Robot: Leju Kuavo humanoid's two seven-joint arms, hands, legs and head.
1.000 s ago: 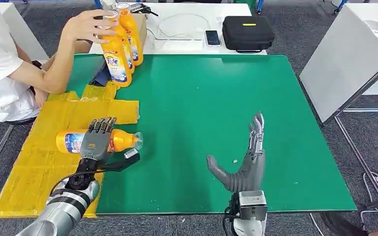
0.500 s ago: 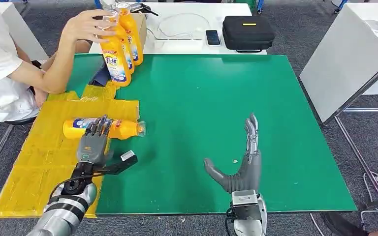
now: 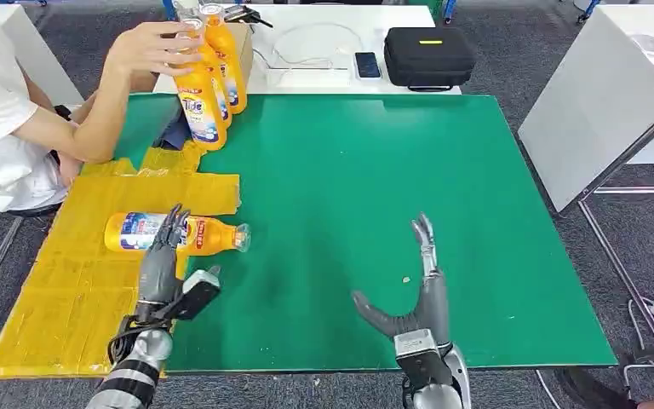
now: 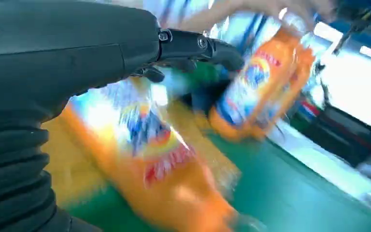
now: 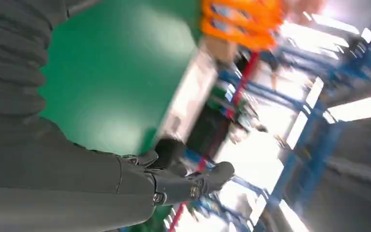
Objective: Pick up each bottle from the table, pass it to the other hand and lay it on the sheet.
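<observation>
Bottle [image 3: 176, 233] lies on its side on the yellow sheet [image 3: 68, 281], cap toward the green mat [image 3: 375, 196]. Left hand [image 3: 163, 264] hovers just in front of it, fingers spread, holding nothing. Right hand [image 3: 417, 294] is spread above the mat, empty.

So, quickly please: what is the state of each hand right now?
Left hand: open, holding nothing; the orange detergent bottle lies released on the yellow sheet.
Right hand: open, fingers spread, holding nothing.
</observation>
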